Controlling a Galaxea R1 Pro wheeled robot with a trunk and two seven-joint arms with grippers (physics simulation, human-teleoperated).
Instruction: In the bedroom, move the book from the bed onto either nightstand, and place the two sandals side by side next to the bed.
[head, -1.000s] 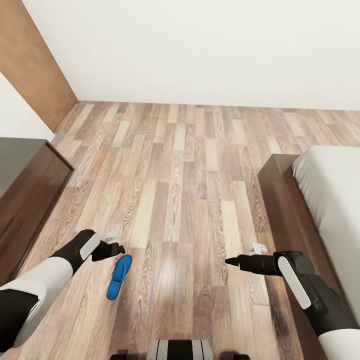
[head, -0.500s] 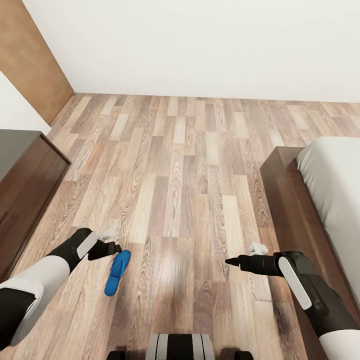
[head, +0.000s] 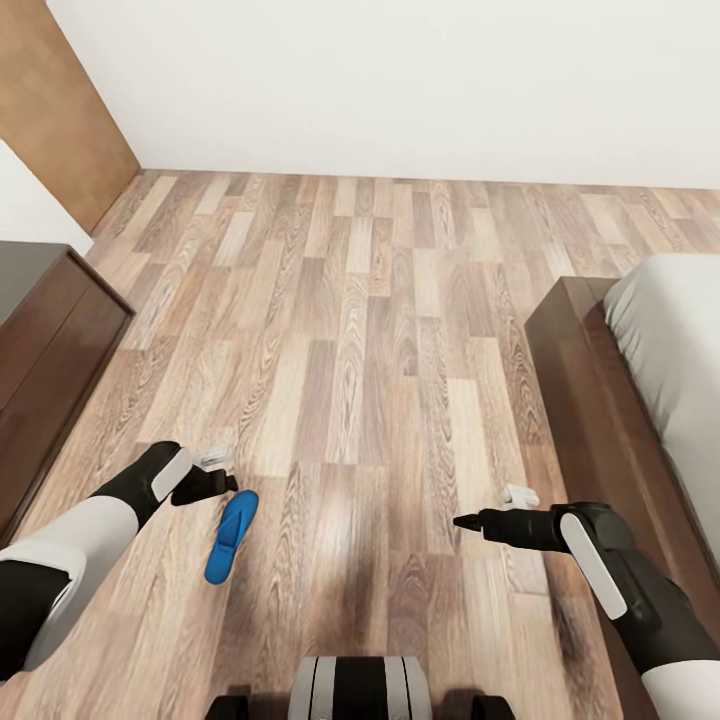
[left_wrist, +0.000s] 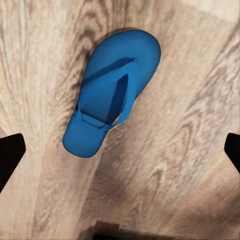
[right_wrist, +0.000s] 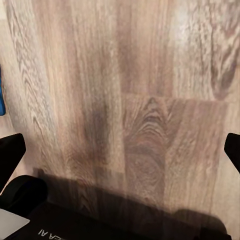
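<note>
1 blue sandal (head: 231, 536) lies flat on the wood-plank floor (head: 360, 330) in front of you, strap side up, just beside your left gripper (head: 228, 483). In your left wrist view the sandal (left_wrist: 112, 90) sits between the 2 dark fingertips (left_wrist: 10, 157) that show at the opposite edges of that picture, so that claw is spread wide and holds nothing; it is above the sandal, not touching it.

Your right gripper (head: 462, 521) points inward over bare floor, well apart from the sandal. Your right wrist view shows its 2 fingertips (right_wrist: 11, 150) far apart at the picture's edges with only planks (right_wrist: 130, 100) between them, so that claw is also wide and empty. A sliver of blue (right_wrist: 2, 95) shows at the edge of that view.

On your right, the bed (head: 670, 360) shows its pale mattress on a dark brown frame (head: 590, 400), and your right forearm hangs close along that frame. On your left stands a dark brown wooden cabinet (head: 50, 370) against the white wall (head: 400, 80). A brown wooden panel (head: 55, 100) fills the far left corner.
</note>
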